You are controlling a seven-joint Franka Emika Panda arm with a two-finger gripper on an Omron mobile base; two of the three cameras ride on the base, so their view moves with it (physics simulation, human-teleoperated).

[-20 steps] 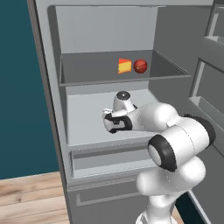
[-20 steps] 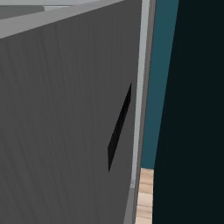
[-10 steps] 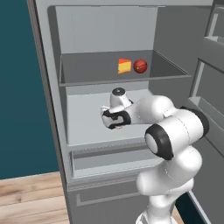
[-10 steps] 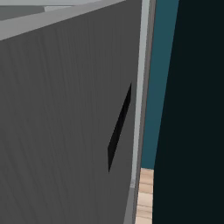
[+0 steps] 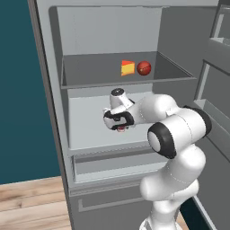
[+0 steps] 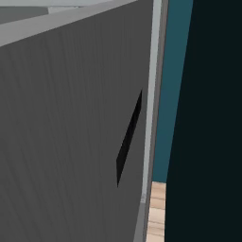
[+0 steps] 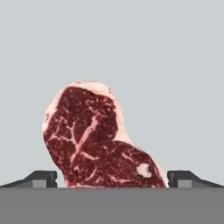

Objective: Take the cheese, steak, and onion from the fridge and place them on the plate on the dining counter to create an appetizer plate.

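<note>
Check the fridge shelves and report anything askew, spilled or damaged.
Nothing stands out. The cheese and onion sit side by side on the upper shelf. The steak lies flat on the shelf below, whole, between the fingertips of the open gripper. No spills show.

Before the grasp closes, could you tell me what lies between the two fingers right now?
The steak lies between the open fingers in the hand view, flat on the pale fridge shelf; nothing else sits between them.
</note>
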